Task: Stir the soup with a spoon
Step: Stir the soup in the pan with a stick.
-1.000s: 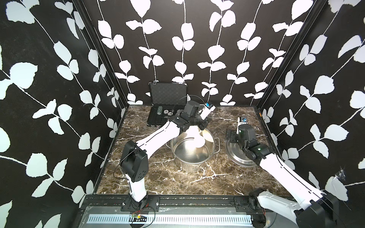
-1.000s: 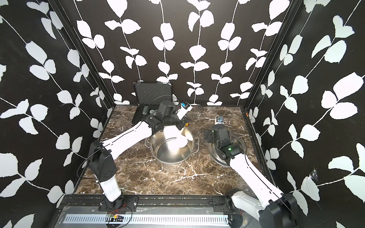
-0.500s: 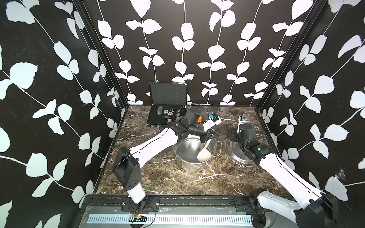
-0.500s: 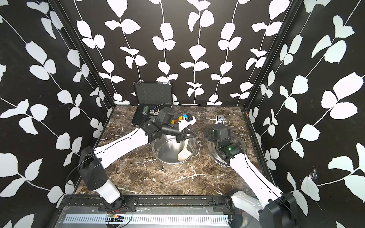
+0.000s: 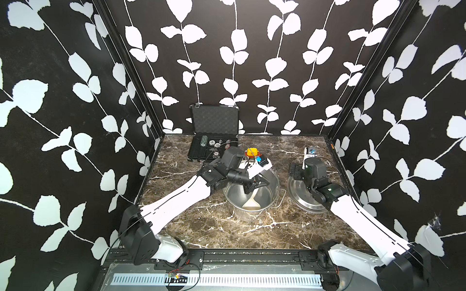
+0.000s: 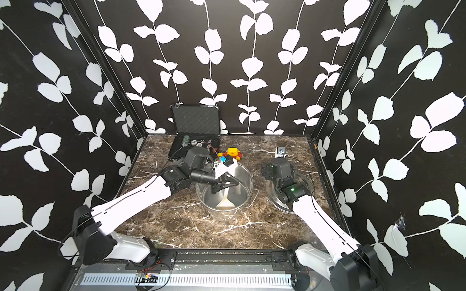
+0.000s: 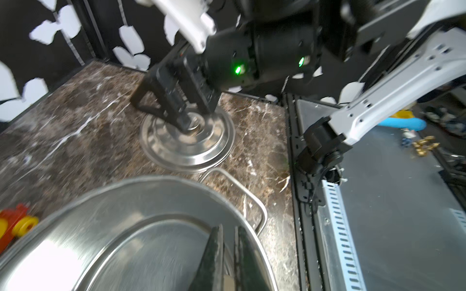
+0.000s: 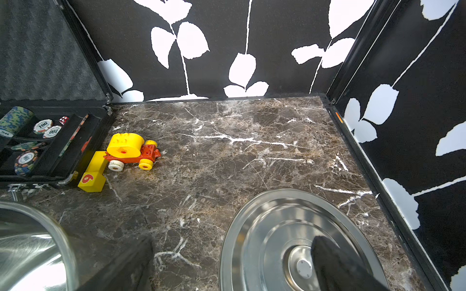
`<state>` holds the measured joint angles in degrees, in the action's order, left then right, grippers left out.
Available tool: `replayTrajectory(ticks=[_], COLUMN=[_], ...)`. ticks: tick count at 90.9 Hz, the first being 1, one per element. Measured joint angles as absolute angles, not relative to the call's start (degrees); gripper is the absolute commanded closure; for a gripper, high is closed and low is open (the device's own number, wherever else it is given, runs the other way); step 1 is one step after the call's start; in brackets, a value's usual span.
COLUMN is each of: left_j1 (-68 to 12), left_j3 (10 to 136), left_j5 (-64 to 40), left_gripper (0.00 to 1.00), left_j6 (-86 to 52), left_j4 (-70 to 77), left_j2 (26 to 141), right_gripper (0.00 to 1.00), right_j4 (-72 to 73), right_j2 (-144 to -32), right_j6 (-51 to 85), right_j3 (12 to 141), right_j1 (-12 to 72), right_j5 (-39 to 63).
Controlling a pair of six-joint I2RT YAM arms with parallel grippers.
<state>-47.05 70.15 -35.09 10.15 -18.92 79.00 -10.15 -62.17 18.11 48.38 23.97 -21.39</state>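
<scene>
Gripping the spoon by its handle just above the pot, left gripper clamped tight, bowl down inside the pot. Held the right gripper spread wide beside the pot, over the lid. Judged mid-stir; more circling probably left.

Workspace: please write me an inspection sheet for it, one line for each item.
Surface: dark marble-pattern tabletop, no spill seen.
Job's things: white spoon stands in the uncovered steel pot; no soup visible; lid lies flat beside the pot.
Clutter: open case with poker chips, red-and-yellow toy vehicle, yellow block marked 6, all at the back of the tabletop.
Grippers: left gripper shut on the spoon's handle over the pot; right gripper open over the lid's knob.
Cables: thin wires at the front rail.
Surroundings: black walls with white leaves on three sides.
</scene>
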Motion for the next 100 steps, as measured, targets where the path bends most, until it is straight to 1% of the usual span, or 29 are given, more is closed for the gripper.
replayTrajectory(ticks=[15, 31, 45, 57, 70, 82, 100], left_j1=[-45.34, -42.26, -39.94, -38.37, -37.76, -37.67, -38.09], left_j3=[66.13, 65.08, 65.08, 65.69, 69.82, 75.05, 82.76], left_j5=[-25.17, -14.04, -9.19, -8.51, -9.69, -12.99, -19.57], left_gripper=[1.0, 1.0, 1.0, 1.0, 1.0, 1.0, 1.0], left_j6=[9.23, 7.84, 6.9, 6.83, 7.07, 7.07, 7.09], left_j4=[-18.92, -17.54, -14.68, -11.07, -8.51, -6.63, -6.09], left_j2=[75.22, 74.65, 74.85, 77.25, 84.42, 91.53, 98.21], right_gripper=[0.01, 0.01, 0.01, 0.01, 0.01, 0.01, 0.01], right_j4=[-10.15, -10.2, -10.44, -10.61, -10.9, -11.42, -12.12], right_j2=[-62.02, -62.02, -61.98, -61.78, -61.12, -60.95, -60.25], right_j6=[18.87, 19.33, 19.62, 19.99, 20.03, 20.16, 20.4], right_j3=[48.38, 48.38, 48.38, 48.38, 48.38, 48.38, 48.38], right_j1=[23.94, 23.94, 23.94, 23.94, 23.94, 23.94, 23.94], right_j5=[-20.75, -20.25, -20.08, -20.08, -20.08, -19.66, -19.44])
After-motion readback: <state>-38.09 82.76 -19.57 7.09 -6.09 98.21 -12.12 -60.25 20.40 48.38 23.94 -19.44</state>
